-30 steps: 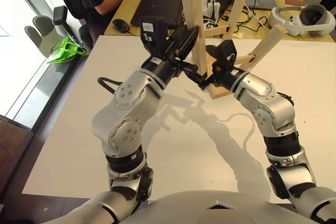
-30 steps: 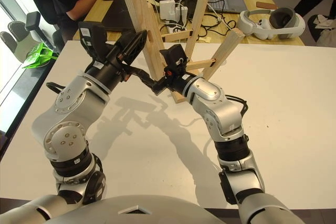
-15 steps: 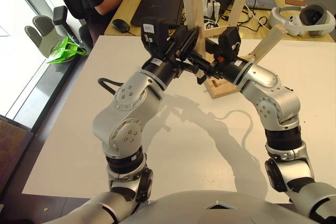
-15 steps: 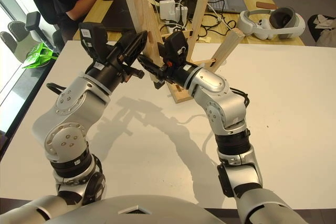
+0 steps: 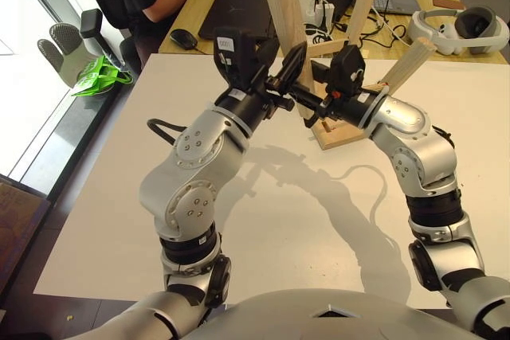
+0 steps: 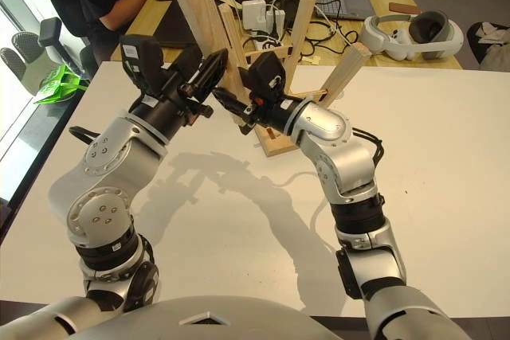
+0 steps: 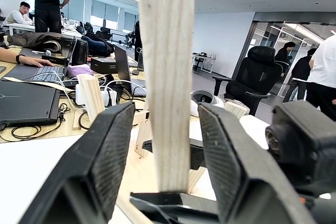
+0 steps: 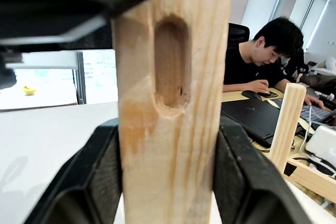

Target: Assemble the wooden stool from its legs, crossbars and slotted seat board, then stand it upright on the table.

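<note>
1. Bare table (image 5: 319, 228) lies open on the near side of both jaws. Its far edge and a cluttered desk (image 5: 188, 20) run just beyond them.
2. The right gripper (image 8: 168, 182) clamps the leg (image 5: 279, 5) at its lower end, pads tight on both faces.
3. The left gripper (image 7: 167, 114) brackets the same leg just above, jaws apart with thin gaps either side.
4. The leg's long axis runs upward, with its top tilted left.
5. The seat board (image 5: 344, 136) lies just behind the right jaws.

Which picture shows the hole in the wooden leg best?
The right wrist view. The hole in the wooden leg is close there, facing the camera. The left wrist view shows a plain side; the eye views show the tall leg from far off.
</note>
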Controlling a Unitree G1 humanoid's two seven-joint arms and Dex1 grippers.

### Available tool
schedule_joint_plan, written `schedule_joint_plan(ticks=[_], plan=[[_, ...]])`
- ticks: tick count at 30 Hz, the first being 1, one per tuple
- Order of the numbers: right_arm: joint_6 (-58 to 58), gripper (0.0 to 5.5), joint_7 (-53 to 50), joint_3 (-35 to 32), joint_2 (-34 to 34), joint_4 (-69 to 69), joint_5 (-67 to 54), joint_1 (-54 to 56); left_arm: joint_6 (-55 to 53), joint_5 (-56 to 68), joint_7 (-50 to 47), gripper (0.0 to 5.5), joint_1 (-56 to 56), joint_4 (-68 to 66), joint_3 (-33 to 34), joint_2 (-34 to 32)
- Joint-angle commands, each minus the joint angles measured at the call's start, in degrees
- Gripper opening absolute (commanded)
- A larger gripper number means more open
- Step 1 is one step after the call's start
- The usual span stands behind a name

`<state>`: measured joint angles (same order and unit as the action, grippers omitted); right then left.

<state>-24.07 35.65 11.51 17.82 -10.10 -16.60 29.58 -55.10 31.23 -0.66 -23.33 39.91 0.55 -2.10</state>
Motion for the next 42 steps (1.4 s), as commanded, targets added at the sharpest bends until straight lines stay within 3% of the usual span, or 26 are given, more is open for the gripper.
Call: schedule_joint_plan(ticks=[1, 11, 19, 30, 31, 38, 42], plan=[[9.0, 2.06, 4.6, 0.9, 4.9, 2.6, 5.0, 0.6, -1.5, 1.6, -0.3, 2.20, -0.8, 0.5, 1.0, 0.2], [21.5, 2.06, 7.9, 1.5, 8.9, 6.5, 12.3, -1.6, -1.6, 4.4, -0.4, 2.20, -1.3, 0.9, 1.8, 0.3], [27.5, 2.06, 6.2, 1.3, 8.2, 9.2, 17.0, -1.4, -0.5, 8.6, -0.1, 1.04, -0.7, 1.7, 2.6, 1.2], [28.5, 2.06, 3.8, 0.8, 5.7, 9.7, 18.1, -0.8, -0.1, 8.9, -0.7, 1.01, -0.7, 1.7, 2.2, 0.4], [28.8, 2.46, 4.2, 0.9, 5.6, 9.4, 17.9, -0.8, -0.1, 8.9, -0.7, 1.01, -0.7, 1.7, 2.2, 0.3], [28.3, 3.66, 9.3, 2.0, 6.9, 6.5, 15.6, -0.8, 0.6, 8.3, -1.5, 1.01, -0.6, 1.4, 2.4, -0.3], [24.3, 3.71, 16.0, -1.4, 12.5, 0.3, 10.0, -0.2, 1.6, 7.7, -2.8, 1.01, -0.5, 1.7, 5.2, -1.6]])
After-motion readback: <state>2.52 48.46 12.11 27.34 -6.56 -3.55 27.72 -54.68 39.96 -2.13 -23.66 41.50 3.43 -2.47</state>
